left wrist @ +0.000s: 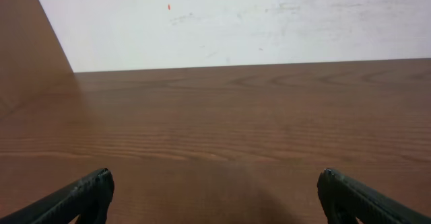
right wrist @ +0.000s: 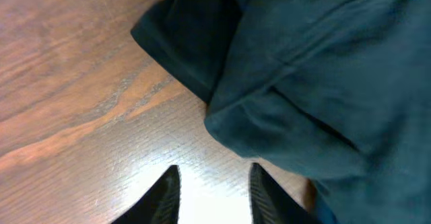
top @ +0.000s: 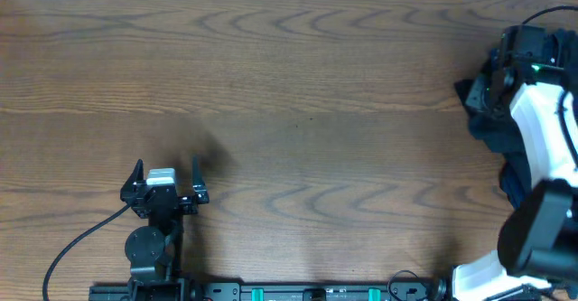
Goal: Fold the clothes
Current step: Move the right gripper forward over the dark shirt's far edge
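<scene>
The left arm (top: 149, 238) sits drawn back at the near edge of the desk (top: 298, 84), its wrist low and level. Its tool (top: 167, 167) points across the bare wood toward the far side. From the left wrist, this tool (left wrist: 215, 204) has its jaws spread wide with nothing between them.

The right arm (top: 542, 138) reaches up along the desk's right edge and bends inward over the clothes (top: 485, 131). The right tool (top: 492, 79) is at the far end of that heap. From the right wrist, this tool (right wrist: 212, 197) has its jaws drawn in to a narrow gap. Only lit wood (right wrist: 67, 83) shows in that gap, and the dark teal clothes (right wrist: 323, 83) lie bunched just ahead of the tips.

There are two arms, two tools and one heap of clothes. It looks like two layers, but the folds hide how many garments there are.
</scene>
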`<act>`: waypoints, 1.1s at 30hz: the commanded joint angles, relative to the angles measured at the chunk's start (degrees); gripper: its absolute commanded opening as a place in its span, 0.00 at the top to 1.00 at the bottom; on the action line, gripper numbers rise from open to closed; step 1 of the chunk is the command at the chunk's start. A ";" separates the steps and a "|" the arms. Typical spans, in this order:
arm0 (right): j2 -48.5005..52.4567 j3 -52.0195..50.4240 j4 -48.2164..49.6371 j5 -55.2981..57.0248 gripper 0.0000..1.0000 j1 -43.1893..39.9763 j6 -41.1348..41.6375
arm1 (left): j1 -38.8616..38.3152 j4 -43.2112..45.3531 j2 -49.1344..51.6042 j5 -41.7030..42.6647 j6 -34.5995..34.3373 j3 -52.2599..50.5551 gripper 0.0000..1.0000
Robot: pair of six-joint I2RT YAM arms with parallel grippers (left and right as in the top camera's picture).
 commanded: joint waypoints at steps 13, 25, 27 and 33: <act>11.61 0.72 3.19 0.31 0.57 -0.79 1.68 | 0.22 -1.49 -0.35 -1.16 0.52 -1.51 0.02; 13.64 0.72 4.24 1.36 0.57 -2.75 1.66 | 0.22 -1.49 -0.35 -1.16 0.52 -1.51 0.02; 13.66 0.72 4.24 1.38 0.57 -2.93 1.66 | 0.22 -1.49 -0.35 -1.16 0.52 -1.51 0.02; 13.66 0.72 5.92 1.09 0.56 -3.15 1.66 | 0.22 -1.49 -0.35 -1.16 0.52 -1.51 0.02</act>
